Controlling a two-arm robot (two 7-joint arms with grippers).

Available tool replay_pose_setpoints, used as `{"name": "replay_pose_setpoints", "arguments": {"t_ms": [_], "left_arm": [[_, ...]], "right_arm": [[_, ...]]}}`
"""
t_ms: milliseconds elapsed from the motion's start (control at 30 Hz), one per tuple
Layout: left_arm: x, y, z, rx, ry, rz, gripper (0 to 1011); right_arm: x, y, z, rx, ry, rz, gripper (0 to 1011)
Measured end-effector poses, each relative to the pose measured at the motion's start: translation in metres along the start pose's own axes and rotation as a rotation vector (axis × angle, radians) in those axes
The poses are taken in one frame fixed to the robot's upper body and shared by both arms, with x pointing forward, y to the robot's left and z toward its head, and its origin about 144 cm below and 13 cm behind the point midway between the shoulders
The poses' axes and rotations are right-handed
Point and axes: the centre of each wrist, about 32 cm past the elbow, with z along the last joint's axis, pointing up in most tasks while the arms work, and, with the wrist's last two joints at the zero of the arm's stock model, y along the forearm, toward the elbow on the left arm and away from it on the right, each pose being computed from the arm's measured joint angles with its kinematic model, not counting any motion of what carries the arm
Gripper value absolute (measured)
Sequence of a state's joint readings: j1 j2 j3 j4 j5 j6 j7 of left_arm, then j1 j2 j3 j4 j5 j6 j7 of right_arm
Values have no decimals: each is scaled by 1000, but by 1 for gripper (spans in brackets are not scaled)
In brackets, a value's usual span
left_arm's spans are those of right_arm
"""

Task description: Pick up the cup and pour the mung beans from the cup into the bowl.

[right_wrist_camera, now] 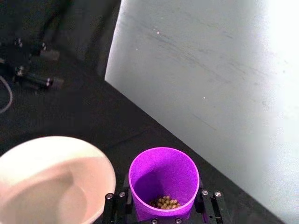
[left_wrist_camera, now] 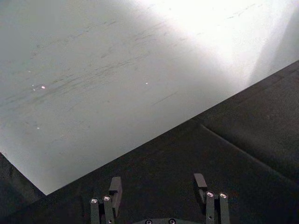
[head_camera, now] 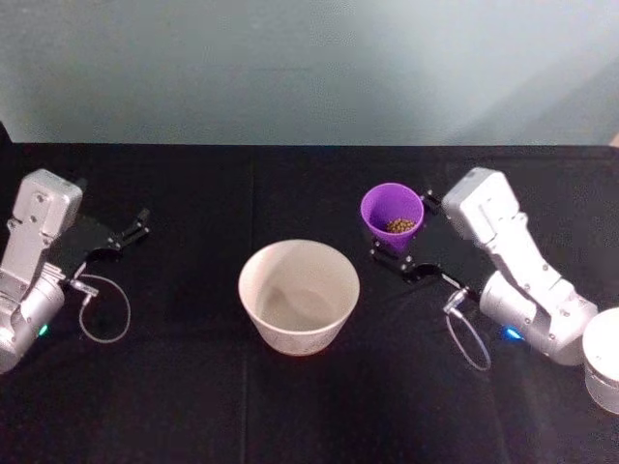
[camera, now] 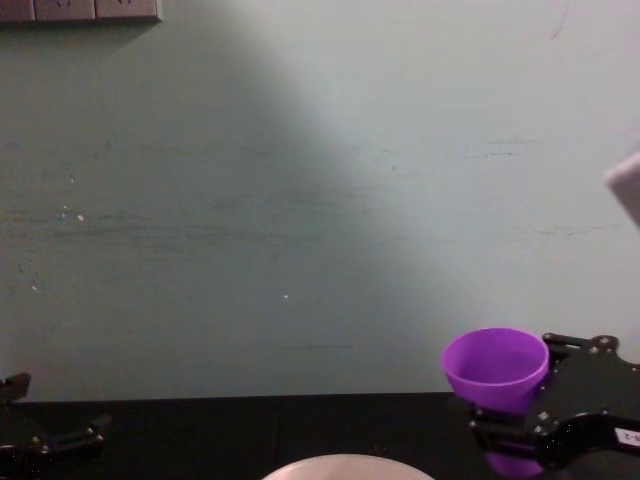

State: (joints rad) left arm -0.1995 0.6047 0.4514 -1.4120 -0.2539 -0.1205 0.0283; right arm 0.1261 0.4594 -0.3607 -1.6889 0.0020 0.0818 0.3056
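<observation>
The left arm (head_camera: 34, 261) at the frame's left edge and the right arm (head_camera: 522, 275) at lower right are boxy silver-grey shells with rounded joints. The left gripper (head_camera: 143, 222) and right gripper (head_camera: 401, 230) are black, with silver screws (left_wrist_camera: 95, 201) on the fingers. A thin clear cable (head_camera: 104, 314) loops beside each wrist. The left arm carries a small green light (head_camera: 43, 331), the right a blue light (head_camera: 511, 334).

**One arm gripping, one parked**

In the head view the right arm (head_camera: 527, 275) comes in from 4 o'clock, its forearm slanting toward 10 o'clock. The right claw (head_camera: 398, 232) is clamped around the upright cup (head_camera: 392, 208). At 9 o'clock the left arm (head_camera: 34, 251) sits bent, and the left claw (head_camera: 133, 229) points toward 2 o'clock with its fingers (left_wrist_camera: 115, 186) spread apart.
</observation>
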Motion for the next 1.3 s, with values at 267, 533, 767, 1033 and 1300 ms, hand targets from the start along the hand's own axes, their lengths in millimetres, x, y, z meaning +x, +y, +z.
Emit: {"name": "replay_pose_setpoints", "arguments": {"t_ms": [267, 533, 767, 1033, 1300], "left_arm": [[0, 0, 0, 0, 0, 0, 1000], [0, 0, 0, 0, 0, 0, 1000], [0, 0, 0, 0, 0, 0, 1000], [0, 0, 0, 0, 0, 0, 1000], [0, 0, 0, 0, 0, 0, 1000]], "right_arm": [[-10, 5, 13, -33, -173, 5, 726], [-26, 11, 27, -59, -387, 2, 726], [-38, 16, 34, -80, -546, -4, 724], [-49, 18, 39, -90, -684, -1, 726], [-57, 22, 42, -98, -786, 7, 726]]}}
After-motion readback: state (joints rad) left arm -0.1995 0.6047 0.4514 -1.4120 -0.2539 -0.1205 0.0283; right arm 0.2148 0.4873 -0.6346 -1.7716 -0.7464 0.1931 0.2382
